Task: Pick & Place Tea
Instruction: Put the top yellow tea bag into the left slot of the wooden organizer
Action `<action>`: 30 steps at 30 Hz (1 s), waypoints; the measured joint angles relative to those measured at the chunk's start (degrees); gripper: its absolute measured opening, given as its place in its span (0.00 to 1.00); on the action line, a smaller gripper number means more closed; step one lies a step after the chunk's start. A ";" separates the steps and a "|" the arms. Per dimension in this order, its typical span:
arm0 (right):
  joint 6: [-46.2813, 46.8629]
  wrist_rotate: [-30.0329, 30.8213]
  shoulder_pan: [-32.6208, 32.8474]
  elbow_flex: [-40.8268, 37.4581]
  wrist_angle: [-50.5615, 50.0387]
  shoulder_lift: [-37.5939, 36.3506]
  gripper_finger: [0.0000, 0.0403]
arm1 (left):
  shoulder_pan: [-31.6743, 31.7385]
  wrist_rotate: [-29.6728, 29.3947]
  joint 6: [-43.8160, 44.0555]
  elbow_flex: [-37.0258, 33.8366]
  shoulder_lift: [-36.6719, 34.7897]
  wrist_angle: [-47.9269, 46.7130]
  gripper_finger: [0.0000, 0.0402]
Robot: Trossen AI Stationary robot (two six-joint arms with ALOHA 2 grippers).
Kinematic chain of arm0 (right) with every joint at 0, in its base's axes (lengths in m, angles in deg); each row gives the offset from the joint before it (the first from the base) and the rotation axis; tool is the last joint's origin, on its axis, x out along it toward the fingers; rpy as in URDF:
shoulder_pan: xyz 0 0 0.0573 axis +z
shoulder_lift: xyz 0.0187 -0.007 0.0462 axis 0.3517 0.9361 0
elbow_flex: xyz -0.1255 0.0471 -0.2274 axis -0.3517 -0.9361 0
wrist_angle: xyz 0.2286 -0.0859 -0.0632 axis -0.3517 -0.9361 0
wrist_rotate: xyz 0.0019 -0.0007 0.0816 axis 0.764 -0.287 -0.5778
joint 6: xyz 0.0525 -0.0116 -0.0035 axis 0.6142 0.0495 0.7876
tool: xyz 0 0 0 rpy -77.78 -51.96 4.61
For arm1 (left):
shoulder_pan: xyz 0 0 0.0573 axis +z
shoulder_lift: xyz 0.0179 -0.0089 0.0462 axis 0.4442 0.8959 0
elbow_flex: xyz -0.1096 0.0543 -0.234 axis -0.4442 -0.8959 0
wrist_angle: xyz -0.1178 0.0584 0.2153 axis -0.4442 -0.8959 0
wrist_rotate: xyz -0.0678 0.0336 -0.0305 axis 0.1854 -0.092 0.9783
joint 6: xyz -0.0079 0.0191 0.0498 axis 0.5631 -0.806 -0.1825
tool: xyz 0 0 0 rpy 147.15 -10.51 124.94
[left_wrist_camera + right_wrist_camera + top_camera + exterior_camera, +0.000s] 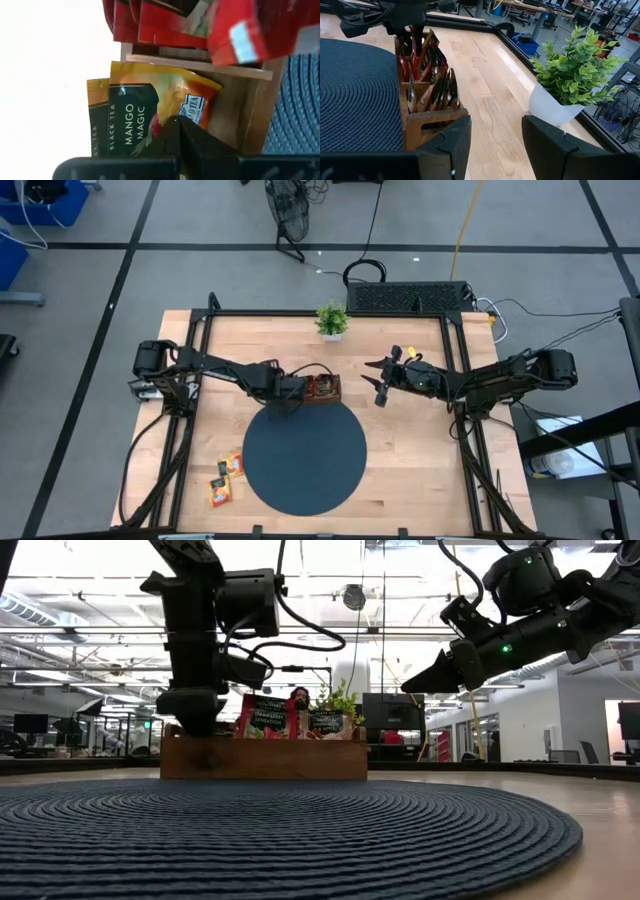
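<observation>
Sachets [226, 477] lie loose on the table [420, 450], left of the dark mat [305, 456]. Wooden tray [322, 389] stands at the mat's far edge; its compartments hold upright tea sachets, red ones [165, 22] in one, yellow-orange mango ones [150, 112] in the next. My left pincer [292, 387] is lowered at the tray's left end, fingers closed, tips [172, 132] against a mango sachet; grip not confirmed. My right pincer [380, 385] hovers right of the tray, above bare table, fingers [547, 145] parted, holding nothing. Potted plant [332, 319] stands behind.
</observation>
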State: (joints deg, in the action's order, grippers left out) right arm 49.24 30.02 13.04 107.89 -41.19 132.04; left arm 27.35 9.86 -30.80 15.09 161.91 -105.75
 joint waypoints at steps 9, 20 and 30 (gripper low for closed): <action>0.02 0.02 0.00 0.00 -0.02 0.00 0.40 | -1.35 -4.08 2.01 0.54 -0.69 -1.78 0.02; 0.04 0.04 0.00 0.00 -0.02 -0.02 0.40 | -7.60 8.07 12.60 9.63 -1.77 -11.51 0.07; 0.00 -0.05 0.00 0.00 -0.63 0.00 0.40 | -22.83 26.34 48.00 9.53 -1.70 -21.98 0.38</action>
State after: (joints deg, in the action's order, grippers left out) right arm 49.24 29.97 13.04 107.89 -41.82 132.04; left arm 4.51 36.19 17.20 24.62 160.20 -127.73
